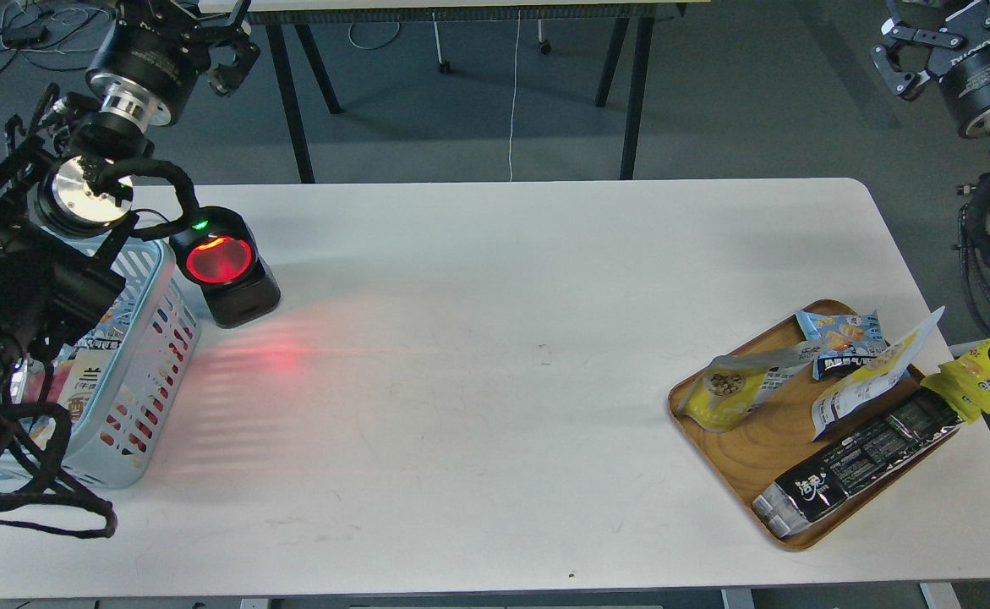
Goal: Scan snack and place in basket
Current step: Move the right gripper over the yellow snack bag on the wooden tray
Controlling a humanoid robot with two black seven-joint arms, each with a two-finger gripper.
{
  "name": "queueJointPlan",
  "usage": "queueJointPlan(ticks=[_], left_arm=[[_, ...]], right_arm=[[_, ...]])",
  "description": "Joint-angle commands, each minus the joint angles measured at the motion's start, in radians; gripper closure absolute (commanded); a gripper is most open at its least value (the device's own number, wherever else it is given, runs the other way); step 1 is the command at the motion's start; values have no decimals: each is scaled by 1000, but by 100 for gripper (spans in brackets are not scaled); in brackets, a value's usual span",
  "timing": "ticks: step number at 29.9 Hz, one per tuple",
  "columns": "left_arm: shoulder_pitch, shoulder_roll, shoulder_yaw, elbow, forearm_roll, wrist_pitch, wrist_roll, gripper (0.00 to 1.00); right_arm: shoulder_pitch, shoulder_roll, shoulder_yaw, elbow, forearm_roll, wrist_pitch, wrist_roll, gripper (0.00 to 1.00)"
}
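**Both jaws empty, snack on tray at right**

Jaws apart on left gripper (222,52), top left of frame, fingers spread w/ clear gap, nothing between them. Right gripper (913,59) up in top right corner, jaws also look apart, holding nothing; partly cut by frame edge.

Snack (735,387) lying on its side at left end of wooden tray (744,461), lower right of frame: grey-white top, yellow bottom, round pic of brown balls facing up. Just beside it, small blue packet (841,334) at tray's upper edge; flatter white-yellow pouch (871,372) leaning across tray middle, touching blue packet. Long black pack (862,461) along tray's lower right side, yellow pack (985,368) off its upper end, poking past table edge.

Basket (144,397) far left, light blue, slotted sides, partly hidden behind left arm; some packs already inside. Scanner (224,264) just right of basket's top corner, red window lit, green dot on top, red glow spilling on white table (495,338). Snack & basket well apart, opposite ends of table.
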Motion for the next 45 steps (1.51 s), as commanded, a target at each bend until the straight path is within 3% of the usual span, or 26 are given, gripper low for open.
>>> queueJointPlan(ticks=[1,13,21,27,35,39,45], left_arm=[[-3,2,2,0,0,0,1,0],[-5,6,6,0,0,0,1,0],[-11,17,-3,-2,-2,0,2,0],[-11,40,-5,-8,-2,0,4,0],[-5,41,9,-9,0,0,9,0],[-5,43,9,-9,0,0,9,0],[-1,44,8,-9,0,0,4,0]], right_arm=[[1,-1,0,0,0,0,1,1],[51,-23,-7,3,-43,0,-1,1],[239,-67,-110,102,-346,0,-1,1],[392,-82,-251,211,-704,0,13,1],[601,-70,-552,406,-1084,-48,27,1],[689,-73,-719,561,-1296,-62,75,3],[799,-105,-917,756,-1557,-84,75,9]])
